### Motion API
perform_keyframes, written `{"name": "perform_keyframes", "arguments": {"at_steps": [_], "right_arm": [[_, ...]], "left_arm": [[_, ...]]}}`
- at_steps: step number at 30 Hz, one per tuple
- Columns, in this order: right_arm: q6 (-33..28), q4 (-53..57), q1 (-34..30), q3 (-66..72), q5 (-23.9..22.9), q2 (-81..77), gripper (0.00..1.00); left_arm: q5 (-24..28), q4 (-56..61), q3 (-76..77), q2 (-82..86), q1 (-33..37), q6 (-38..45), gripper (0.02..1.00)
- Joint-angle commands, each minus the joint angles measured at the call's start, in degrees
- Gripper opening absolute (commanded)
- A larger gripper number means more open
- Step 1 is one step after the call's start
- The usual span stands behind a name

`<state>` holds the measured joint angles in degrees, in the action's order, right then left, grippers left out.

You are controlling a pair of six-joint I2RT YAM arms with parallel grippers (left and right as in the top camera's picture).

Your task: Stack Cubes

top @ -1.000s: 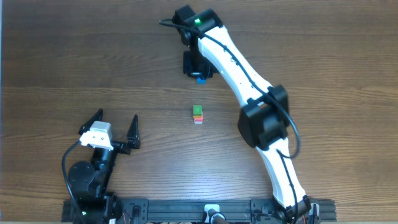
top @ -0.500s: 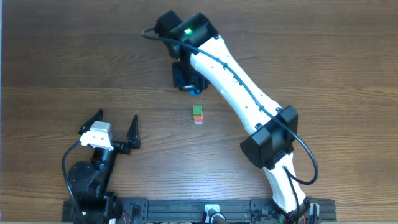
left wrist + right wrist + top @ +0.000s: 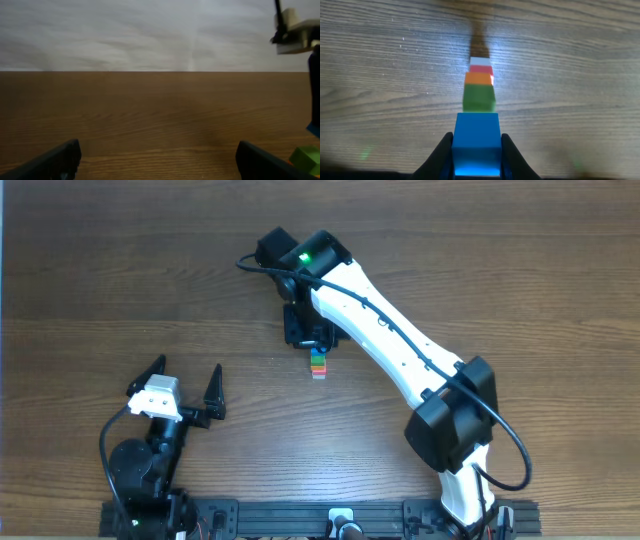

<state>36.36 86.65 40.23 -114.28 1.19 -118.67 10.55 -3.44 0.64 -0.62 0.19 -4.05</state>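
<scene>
1. The blue cube [image 3: 477, 137] is clamped between the right gripper's [image 3: 476, 150] fingers, at 12 o'clock of the stack [image 3: 319, 365] in the top view.
2. Contact with the stack's green top cannot be told; possibly just apart.
3. The left gripper [image 3: 188, 372] is held wide open at 8 o'clock from the stack, well apart.

dark wood-grain table [image 3: 520, 270], pale wall [image 3: 140, 35] behind

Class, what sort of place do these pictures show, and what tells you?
Likely a robotics test bench: a left arm and right arm mounted at a wooden table, a plain white wall behind, and a stack of coloured cubes as practice pieces.
</scene>
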Motion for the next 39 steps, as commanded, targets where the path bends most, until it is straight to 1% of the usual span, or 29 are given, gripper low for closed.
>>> {"name": "perform_keyframes", "arguments": {"at_steps": [1,10,32,39], "right_arm": [[1.3,-0.4,0.3,0.8,0.3,2.7,0.014],[2.0,-3.8,-0.1,4.2,2.2,2.7,0.014],[3.5,-3.8,-0.5,6.3,1.9,2.7,0.012],[3.5,-5.7,-0.5,7.6,2.0,2.7,0.012]], "left_arm": [[0.3,0.0,-0.3,0.3,0.3,0.9,1.0],[0.3,0.0,-0.3,0.3,0.3,0.9,1.0],[0.3,0.0,-0.3,0.3,0.3,0.9,1.0],[0.3,0.0,-0.3,0.3,0.3,0.9,1.0]]}}
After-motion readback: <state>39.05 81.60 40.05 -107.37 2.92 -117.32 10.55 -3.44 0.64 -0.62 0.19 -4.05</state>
